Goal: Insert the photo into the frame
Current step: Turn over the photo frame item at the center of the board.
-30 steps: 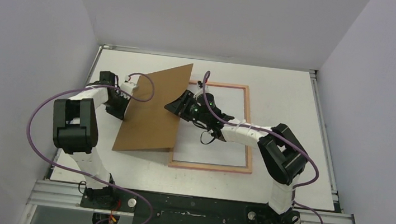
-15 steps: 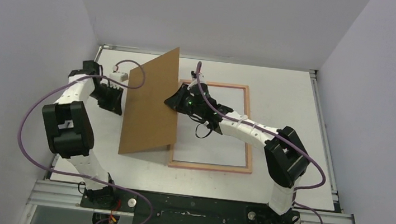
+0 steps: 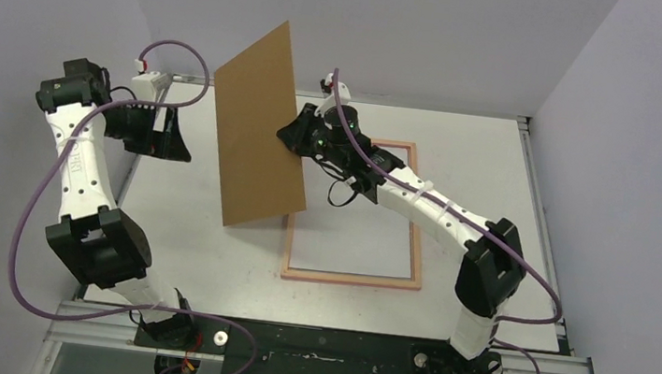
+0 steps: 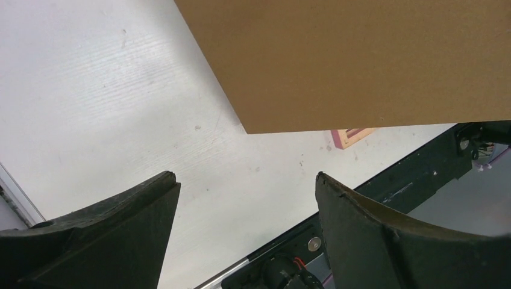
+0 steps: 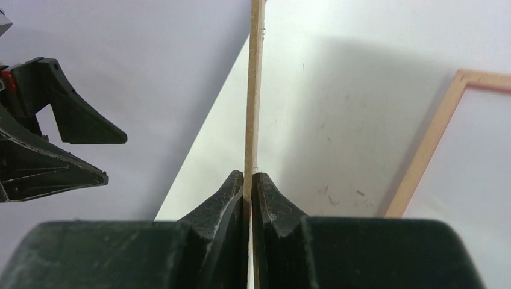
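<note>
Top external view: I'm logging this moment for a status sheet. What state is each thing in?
backing board: tilted nearly upright, pinched at one edge
frame: lying flat on the table, visible part of its opening filled by a pale sheet or panel
left gripper: open, holding nothing, apart from the backing board
right gripper: shut on the backing board's edge

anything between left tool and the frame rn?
Yes: the brown backing board, held up by the right tool, stands between the open left tool and the frame. The top view shows it.
</note>
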You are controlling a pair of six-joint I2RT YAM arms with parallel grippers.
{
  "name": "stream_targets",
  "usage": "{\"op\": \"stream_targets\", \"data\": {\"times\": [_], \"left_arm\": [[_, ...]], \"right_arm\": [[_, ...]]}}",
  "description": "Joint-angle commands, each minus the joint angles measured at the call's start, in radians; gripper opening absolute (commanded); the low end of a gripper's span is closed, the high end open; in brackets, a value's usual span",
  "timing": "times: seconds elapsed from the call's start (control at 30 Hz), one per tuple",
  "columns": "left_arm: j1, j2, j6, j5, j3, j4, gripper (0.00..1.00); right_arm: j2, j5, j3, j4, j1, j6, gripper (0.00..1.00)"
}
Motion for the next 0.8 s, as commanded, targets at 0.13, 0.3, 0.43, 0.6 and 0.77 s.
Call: {"op": "stream_targets", "data": {"times": [0.13, 0.3, 0.43, 0.6, 0.77], "left_arm": [[0.025, -0.017, -0.093, 0.096, 0.166, -0.112, 0.82], [0.028, -0.02, -0.202, 0.095, 0.205, -0.02, 0.87], [0.028, 0.017, -0.258, 0.097, 0.304, -0.015, 0.89], [0.042, 0.065, -0.296, 0.127, 0.414, -0.049, 0.97], [0.059, 0.084, -0.359, 0.166, 0.486, -0.029, 0.96]], "right_arm": [[-0.209, 0.15, 0.154, 0.034, -0.006, -0.343, 0.05], [-0.311, 0.226, 0.091, 0.043, -0.002, -0.596, 0.05], [-0.421, 0.235, -0.079, 0.184, 0.032, -0.848, 0.05], [-0.525, 0.297, -0.194, 0.217, 0.13, -1.169, 0.05], [-0.629, 0.284, -0.261, 0.192, 0.167, -1.344, 0.05]]}}
